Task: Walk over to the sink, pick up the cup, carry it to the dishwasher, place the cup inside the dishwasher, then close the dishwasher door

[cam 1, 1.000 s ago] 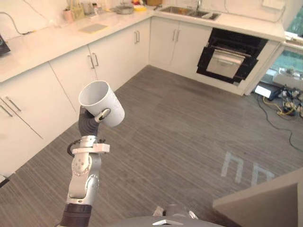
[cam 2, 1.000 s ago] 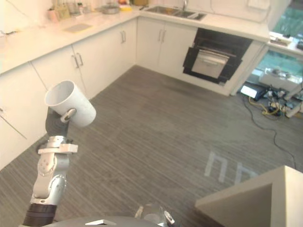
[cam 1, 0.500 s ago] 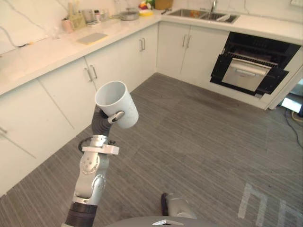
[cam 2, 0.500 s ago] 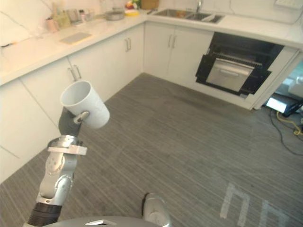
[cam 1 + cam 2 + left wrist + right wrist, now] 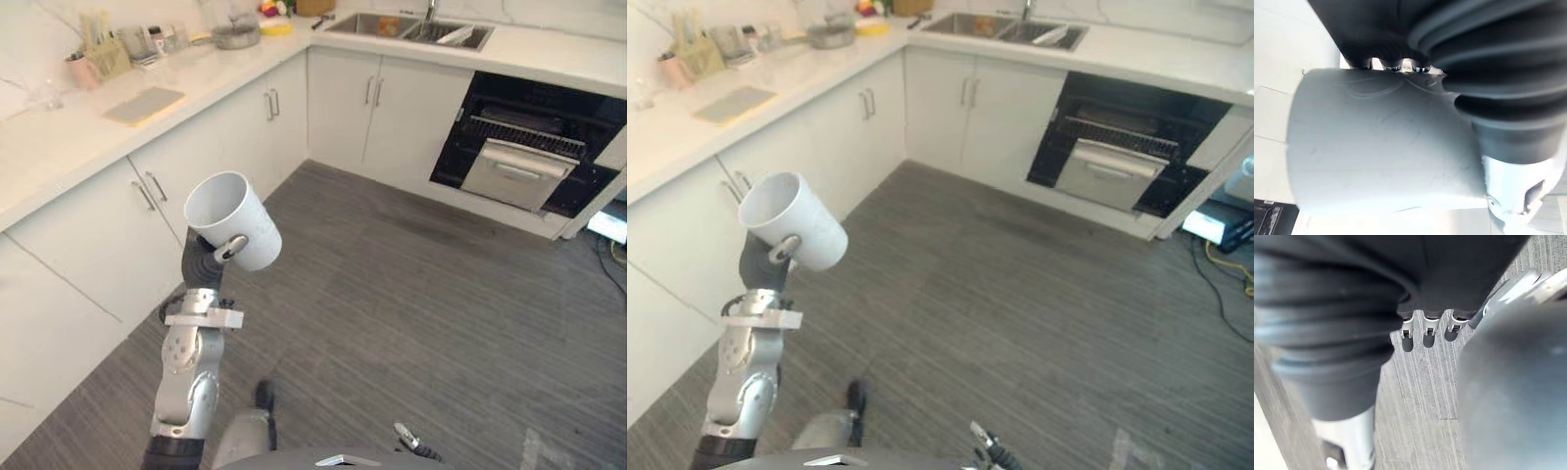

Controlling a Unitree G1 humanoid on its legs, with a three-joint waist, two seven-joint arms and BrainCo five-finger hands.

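Observation:
My left hand (image 5: 202, 266) is raised in front of the left-hand cabinets and shut on a white cup (image 5: 229, 219), with one finger hooked over its side. The cup tilts, its open mouth facing up and to the left. Up close, the cup's (image 5: 1376, 152) wall lies against my left hand's (image 5: 1449, 54) dark cover. The sink (image 5: 407, 27) is set in the far counter. Right of it the black dishwasher (image 5: 519, 147) stands open, its door (image 5: 514, 174) tipped outward. My right hand (image 5: 1425, 324) hangs low above the floor.
White cabinets (image 5: 245, 117) under a pale L-shaped counter (image 5: 59, 147) run along the left and the far side. A flat board (image 5: 145, 104), a utensil holder (image 5: 103, 59) and a pot (image 5: 235, 37) are on it. Cables (image 5: 1234, 257) lie at the right edge of the grey striped floor.
The whole view has shifted as the camera moved; the left counter and the dishwasher sit differently in the picture. The cup stays held in my left hand at much the same tilt.

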